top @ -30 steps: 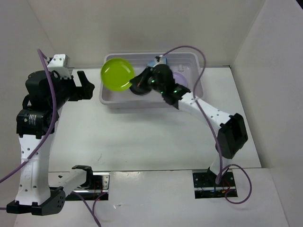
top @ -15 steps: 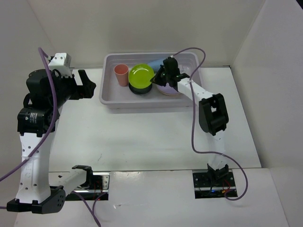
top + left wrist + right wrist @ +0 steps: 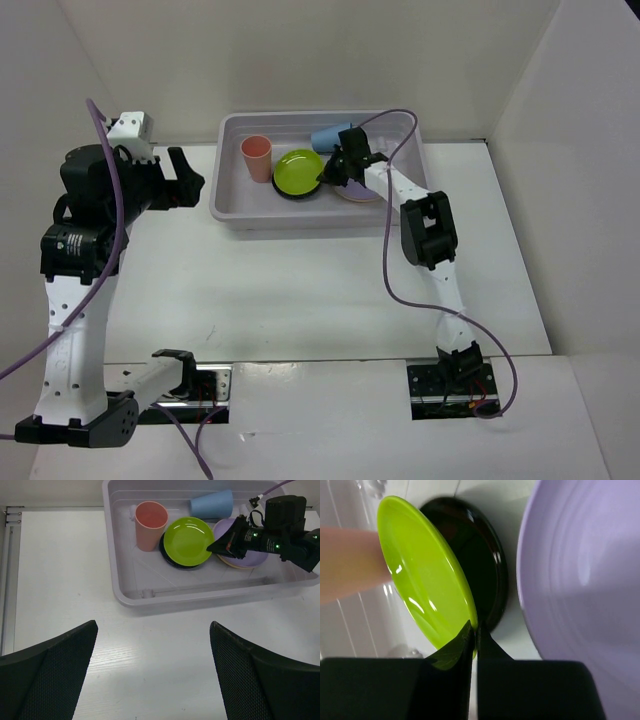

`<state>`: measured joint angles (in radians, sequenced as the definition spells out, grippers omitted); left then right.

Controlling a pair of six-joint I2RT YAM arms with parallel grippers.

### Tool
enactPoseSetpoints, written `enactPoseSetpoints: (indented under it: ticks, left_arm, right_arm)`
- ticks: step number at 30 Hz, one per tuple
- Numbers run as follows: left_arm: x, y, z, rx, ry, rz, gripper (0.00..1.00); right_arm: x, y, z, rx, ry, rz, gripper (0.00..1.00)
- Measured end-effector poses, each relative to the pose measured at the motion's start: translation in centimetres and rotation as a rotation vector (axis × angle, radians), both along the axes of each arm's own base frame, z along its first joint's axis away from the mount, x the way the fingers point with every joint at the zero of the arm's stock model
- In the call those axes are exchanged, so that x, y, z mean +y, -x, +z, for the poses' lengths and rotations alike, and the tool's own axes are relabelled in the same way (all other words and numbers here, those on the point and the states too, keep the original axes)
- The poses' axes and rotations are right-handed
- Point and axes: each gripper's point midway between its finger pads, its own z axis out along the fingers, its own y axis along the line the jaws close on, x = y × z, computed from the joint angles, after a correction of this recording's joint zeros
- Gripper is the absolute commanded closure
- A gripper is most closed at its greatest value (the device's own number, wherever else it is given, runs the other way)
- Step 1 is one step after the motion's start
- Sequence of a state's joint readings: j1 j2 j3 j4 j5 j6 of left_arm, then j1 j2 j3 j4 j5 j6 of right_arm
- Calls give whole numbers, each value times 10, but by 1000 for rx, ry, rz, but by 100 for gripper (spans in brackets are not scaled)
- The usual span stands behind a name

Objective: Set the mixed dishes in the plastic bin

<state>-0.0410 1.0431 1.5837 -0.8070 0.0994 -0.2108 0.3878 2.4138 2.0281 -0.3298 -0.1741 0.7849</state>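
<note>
The plastic bin stands at the back of the table. My right gripper reaches into it and is shut on the rim of the lime green plate. That plate lies slightly tilted on top of the black plate. The lavender plate lies right of them. A salmon-pink cup stands upright at the left, and a blue cup lies on its side at the back. My left gripper hangs open and holds nothing, over the table beside the bin's left end.
White walls close in the table at the back and on both sides. A purple cable arches from the right arm over the bin's back right corner. A pale orange edge shows under the lavender plate.
My right gripper has brought the lime green plate down from above the bin's left part onto the black plate. The left arm has not moved.
</note>
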Motion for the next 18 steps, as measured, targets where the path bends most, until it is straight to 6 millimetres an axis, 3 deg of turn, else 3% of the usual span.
enactPoseSetpoints:
  ticks: [4,8,9,11,12,13,16,18]
  left_arm:
    - [0,-1,-1,2,1,-2,1]
    - [-1,-1,-1,4,1,-3,1]
    - [-1,-1,-1,5,0,-3,1]
    - [-1,-2,-2,7,1,-3,1]
    - [-1,-2,-2,7,1,-3,1]
    - [-1,-2,-2,8,1,-3,1]
    - [-1,-2,-2,7,1,-3,1]
    - [-1,-2,-2,8,1,-3,1]
  right_arm:
    - [2,-18,0,-11,-9,-1,88]
    - [2,-22,-4,7,-2,13,78]
    - [1,-21,-3,13,1,15,66]
    - [1,-18,-3,20,6,22,56]
    - [1,-18,-3,20,6,27,44]
    - [1,-17,-3,22,7,32,18]
    - [2,-14,3,20,5,51,0]
    - [0,-10,18,12,12,55,0]
